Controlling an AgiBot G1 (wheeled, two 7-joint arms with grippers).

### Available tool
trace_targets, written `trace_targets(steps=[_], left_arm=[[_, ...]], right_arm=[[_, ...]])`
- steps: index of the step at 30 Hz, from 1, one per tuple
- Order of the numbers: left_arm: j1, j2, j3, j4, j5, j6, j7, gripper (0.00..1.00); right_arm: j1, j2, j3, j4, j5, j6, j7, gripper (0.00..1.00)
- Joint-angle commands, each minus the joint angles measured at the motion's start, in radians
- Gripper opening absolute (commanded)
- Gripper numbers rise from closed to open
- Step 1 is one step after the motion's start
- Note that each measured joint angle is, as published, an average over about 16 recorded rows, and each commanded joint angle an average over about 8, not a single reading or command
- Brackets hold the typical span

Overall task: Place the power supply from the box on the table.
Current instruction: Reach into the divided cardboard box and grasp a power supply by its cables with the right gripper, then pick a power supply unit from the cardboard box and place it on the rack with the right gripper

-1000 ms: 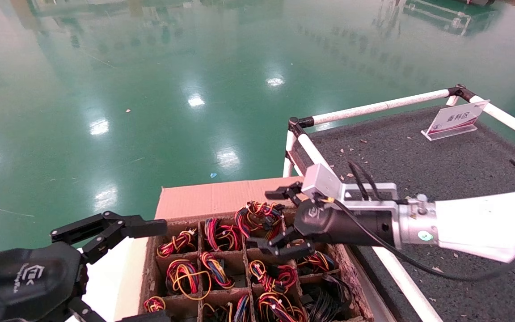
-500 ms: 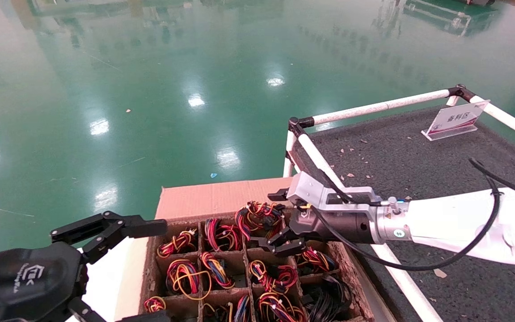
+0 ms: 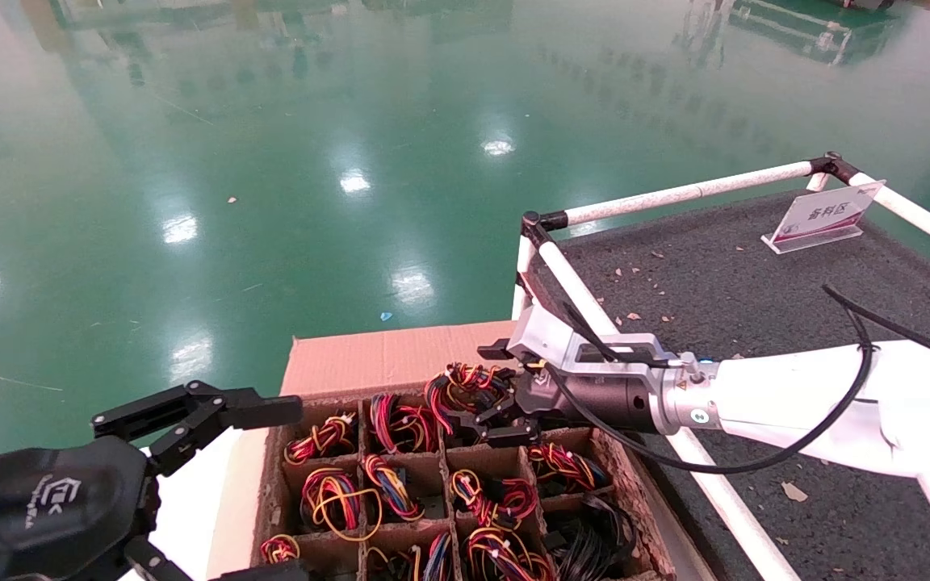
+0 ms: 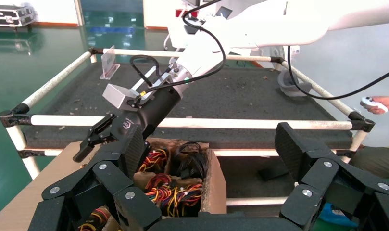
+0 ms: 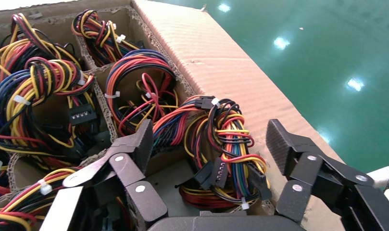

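Note:
The box (image 3: 384, 355) stands at the bottom centre of the head view, and its cardboard grid cells hold coloured wire bundles. My right gripper (image 3: 485, 393) is open and reaches low over a far-row cell. In the right wrist view its open fingers (image 5: 211, 144) straddle the power supply's red, yellow and black wire bundle (image 5: 226, 139). A strip of the grey metal body (image 5: 166, 187) shows beneath, and nothing is gripped. My left gripper (image 3: 287, 492) hangs open at the box's near left corner. The table (image 3: 756, 290) lies to the right of the box.
White pipes (image 3: 675, 194) with black corner joints edge the table, and one rail runs right beside the box. A small white sign (image 3: 824, 216) stands at the table's far side. Green floor lies beyond. A hand holding a remote (image 4: 375, 102) shows past the table.
My right gripper has moved left and down from just above the box's far row to the far-row cell and now sits around the wire bundle. The left arm has not moved.

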Motion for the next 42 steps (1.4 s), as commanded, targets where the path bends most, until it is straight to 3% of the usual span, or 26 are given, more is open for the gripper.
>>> trace_targets(steps=[1, 25, 33, 42], left_arm=[[0.000, 0.000, 0.000, 0.000, 0.000, 0.000, 0.000, 1.00], [0.000, 0.000, 0.000, 0.000, 0.000, 0.000, 0.000, 1.00], [0.000, 0.000, 0.000, 0.000, 0.000, 0.000, 0.000, 1.00], [0.000, 0.000, 0.000, 0.000, 0.000, 0.000, 0.000, 1.00]], right_arm=[[0.003, -0.005, 0.001, -0.011, 0.001, 0.006, -0.007, 0.00], [0.003, -0.007, 0.008, -0.061, 0.012, -0.015, -0.028, 0.00], [0.035, 0.013, 0.027, -0.055, 0.039, -0.089, -0.008, 0.00], [0.136, 0.066, 0.062, -0.044, 0.089, -0.198, 0.047, 0.00]])
